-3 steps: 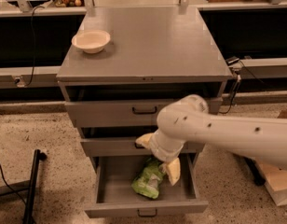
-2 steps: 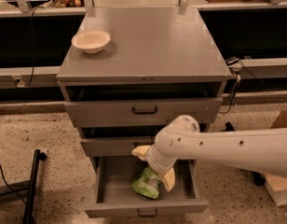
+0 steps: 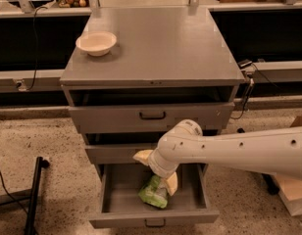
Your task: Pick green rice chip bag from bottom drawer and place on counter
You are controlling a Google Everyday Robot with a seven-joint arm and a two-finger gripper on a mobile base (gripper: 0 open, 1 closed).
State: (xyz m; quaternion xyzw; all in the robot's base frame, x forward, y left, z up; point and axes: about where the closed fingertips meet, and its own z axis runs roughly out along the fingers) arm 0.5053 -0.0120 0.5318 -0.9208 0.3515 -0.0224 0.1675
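The green rice chip bag (image 3: 153, 194) lies crumpled on the floor of the bottom drawer (image 3: 153, 218), which is pulled out, near its middle. My gripper (image 3: 158, 174) hangs down into that drawer right over the bag's top. Its cream fingers (image 3: 171, 183) stand spread apart, one up at the left and one against the bag's right upper edge. The bag rests on the drawer floor. My white arm reaches in from the right and hides the back of the drawer. The counter (image 3: 161, 43) is the cabinet's grey top.
A cream bowl (image 3: 96, 42) stands on the counter's left rear part. The two upper drawers (image 3: 151, 115) are slightly pulled out. A black stand leg (image 3: 34, 190) lies on the floor at the left. A cardboard box (image 3: 295, 195) sits at the right.
My gripper has moved down and a little left, deeper into the bottom drawer, and is still just above the bag's top. The bag has not moved.
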